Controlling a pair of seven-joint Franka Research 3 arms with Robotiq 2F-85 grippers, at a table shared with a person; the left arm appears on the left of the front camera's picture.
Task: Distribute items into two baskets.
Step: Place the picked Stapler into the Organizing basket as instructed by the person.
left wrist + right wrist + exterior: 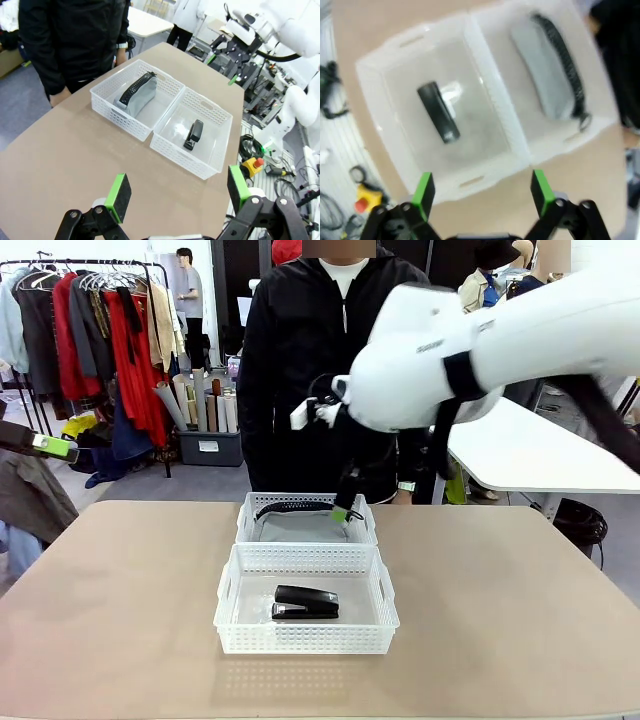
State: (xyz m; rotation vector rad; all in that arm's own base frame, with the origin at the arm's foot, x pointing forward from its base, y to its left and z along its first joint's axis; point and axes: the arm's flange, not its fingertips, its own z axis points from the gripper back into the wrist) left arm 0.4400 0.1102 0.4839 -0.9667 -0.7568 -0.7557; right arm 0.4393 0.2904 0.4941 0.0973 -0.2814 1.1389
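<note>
I see the stapler (305,603) in the near basket (305,638) and the pouch (300,525) in the basket behind it (248,520). Sorting looks finished. Both pincers, right (481,191) and left (179,192), gape apart and empty, so I'd just retract.

The right wrist view is motion-blurred throughout: the stapler (438,113) shows as a dark smear and the pouch (546,70) loses its zipper detail. In the front view the right arm (470,345) covers the person's (300,360) torso toward 3 o'clock, and the near basket (306,600) hides the far basket's (306,520) front wall. The left gripper (55,447) is cut off at 9 o'clock
</note>
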